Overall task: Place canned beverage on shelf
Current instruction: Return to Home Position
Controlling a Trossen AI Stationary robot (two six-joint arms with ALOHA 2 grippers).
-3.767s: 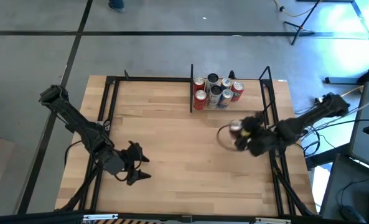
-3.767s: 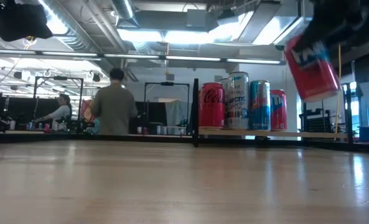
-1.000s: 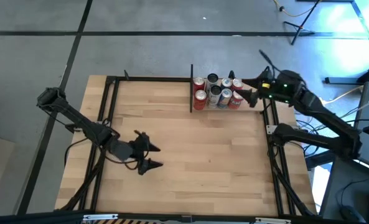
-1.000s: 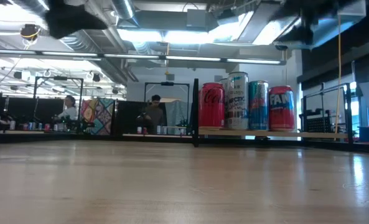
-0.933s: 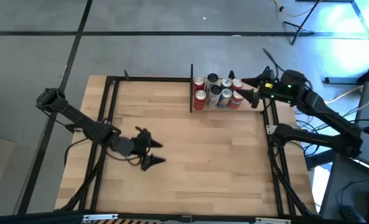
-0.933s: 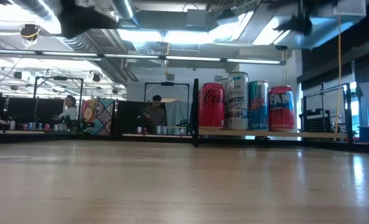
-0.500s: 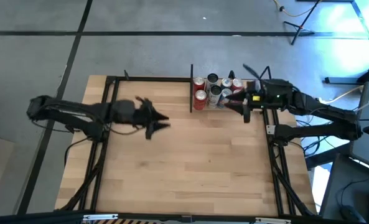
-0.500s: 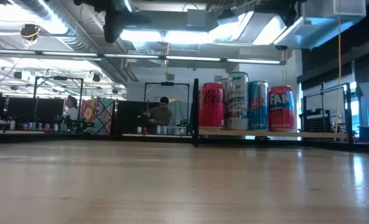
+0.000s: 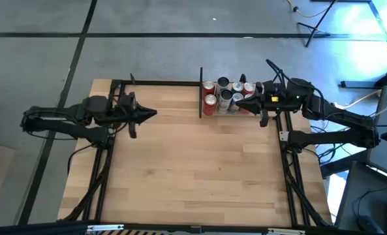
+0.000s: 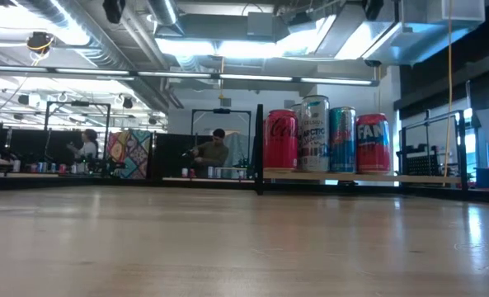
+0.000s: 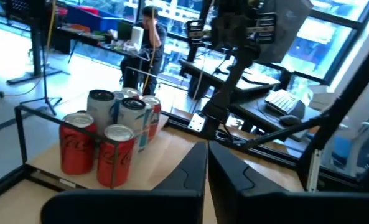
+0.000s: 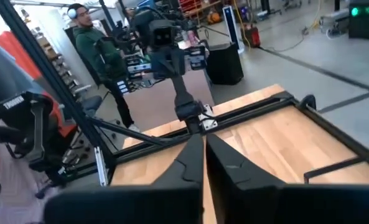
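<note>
Beside the right hand (image 9: 241, 104), cans (image 9: 227, 96) are sitting on the shelf (image 9: 200, 98); it and the left hand (image 9: 147, 114) are showing fingers together, empty, so I'm reading homing step, needing clear retracts.

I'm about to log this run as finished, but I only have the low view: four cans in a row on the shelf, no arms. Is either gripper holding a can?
Observer: No. The right wrist view shows the right gripper shut, with nothing between its fingers.
Operator: And the left one?
Observer: The left gripper is also shut and empty, pointing across the table toward the cans.
Operator: Where are the arms?
Observer: In the high view both hang over the table's far part, the left toward the far-left corner, the right at the right end of the shelf.
Operator: Only four cans?
Observer: No, the high view shows a second row behind them.
</note>
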